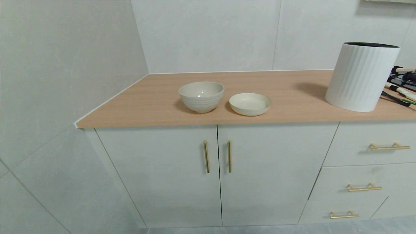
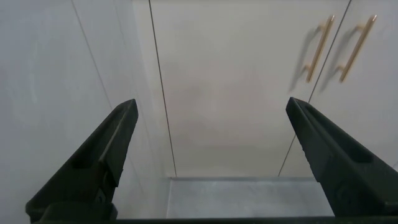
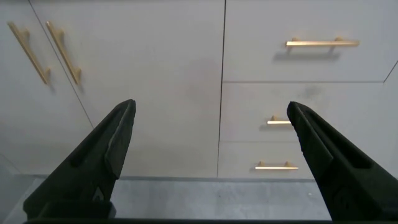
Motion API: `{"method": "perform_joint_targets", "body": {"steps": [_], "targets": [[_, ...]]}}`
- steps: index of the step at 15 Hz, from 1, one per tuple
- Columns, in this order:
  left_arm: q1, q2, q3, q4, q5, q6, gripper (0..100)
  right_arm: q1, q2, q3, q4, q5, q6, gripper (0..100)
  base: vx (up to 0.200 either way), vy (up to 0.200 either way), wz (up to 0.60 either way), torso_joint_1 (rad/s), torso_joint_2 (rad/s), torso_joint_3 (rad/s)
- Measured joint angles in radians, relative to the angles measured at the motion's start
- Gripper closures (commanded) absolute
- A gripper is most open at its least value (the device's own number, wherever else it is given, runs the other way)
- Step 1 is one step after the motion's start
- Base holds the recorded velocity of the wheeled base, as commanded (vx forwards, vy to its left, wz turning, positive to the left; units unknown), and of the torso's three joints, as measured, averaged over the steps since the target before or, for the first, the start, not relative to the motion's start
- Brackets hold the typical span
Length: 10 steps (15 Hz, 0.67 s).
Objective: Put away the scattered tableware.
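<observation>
Two pieces, a deep bowl (image 1: 201,96) and a shallow dish (image 1: 250,103), sit close together on the desk (image 1: 292,97); gripping one may knock the other. Left pincer (image 2: 211,101) gapes before the cabinet doors (image 2: 236,93); right pincer (image 3: 211,103) gapes before the drawers (image 3: 311,62).

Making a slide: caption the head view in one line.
Deep bowl and shallow dish side by side on wooden counter above closed cabinet doors.

The wooden countertop (image 1: 146,104) bears a deep bowl (image 1: 201,96), a shallow dish (image 1: 250,104), a ribbed canister (image 1: 360,78) and utensils (image 1: 401,92).
</observation>
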Motion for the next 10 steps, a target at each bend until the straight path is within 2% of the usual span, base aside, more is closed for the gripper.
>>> {"method": "perform_joint_targets", "body": {"steps": [6,10], "targets": [[0.0,0.0,0.0,-0.001,0.0,0.0,0,0.0,0.0,0.0,0.0,0.0,0.0,0,0.0,0.0,0.0,-0.139,0.45,0.308],[0.0,0.0,0.0,0.0,0.0,0.0,0,-0.001,0.0,0.0,0.0,0.0,0.0,0,0.0,0.0,0.0,-0.029,0.11,0.075]]}}
